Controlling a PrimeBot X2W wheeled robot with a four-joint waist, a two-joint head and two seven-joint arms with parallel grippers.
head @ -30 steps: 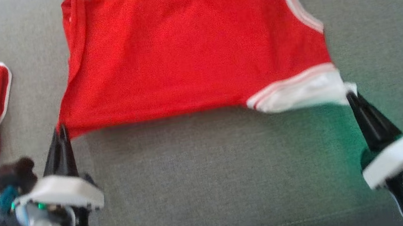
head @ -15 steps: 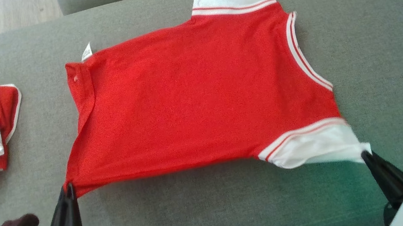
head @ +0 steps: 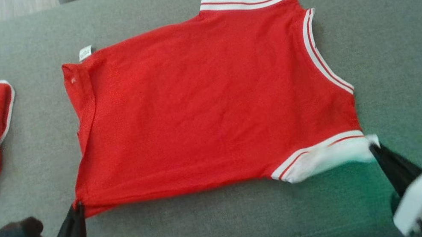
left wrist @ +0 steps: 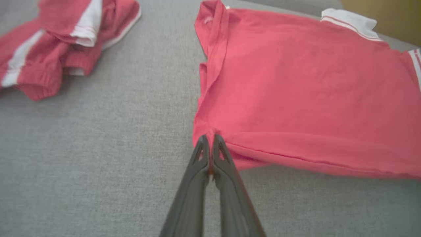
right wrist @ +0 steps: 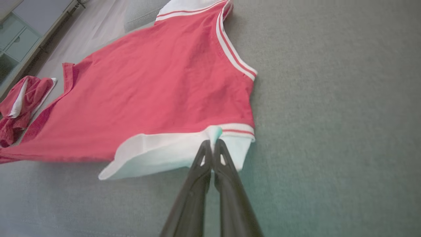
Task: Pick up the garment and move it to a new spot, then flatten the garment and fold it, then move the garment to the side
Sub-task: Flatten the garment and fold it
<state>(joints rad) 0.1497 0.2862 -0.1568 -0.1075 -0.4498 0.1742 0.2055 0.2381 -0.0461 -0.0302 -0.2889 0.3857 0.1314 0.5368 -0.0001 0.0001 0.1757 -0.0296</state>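
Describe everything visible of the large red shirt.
The shirt is red, knit-looking cloth with white red-striped bands at its far and near right corners, striped trim along the right edge and a small white label at the far left. It lies spread almost flat on the grey cushion. The left gripper pinches its near left corner, the right gripper the near white band.

I have the right gripper (right wrist: 213, 144) with its two dark fingers pressed together on the edge of the white sleeve (right wrist: 154, 154) of the red garment (right wrist: 158, 89), which lies spread across the grey cushion (right wrist: 329, 115). At far left sits a crumpled red-and-white bundle (right wrist: 19, 102), possibly another garment.
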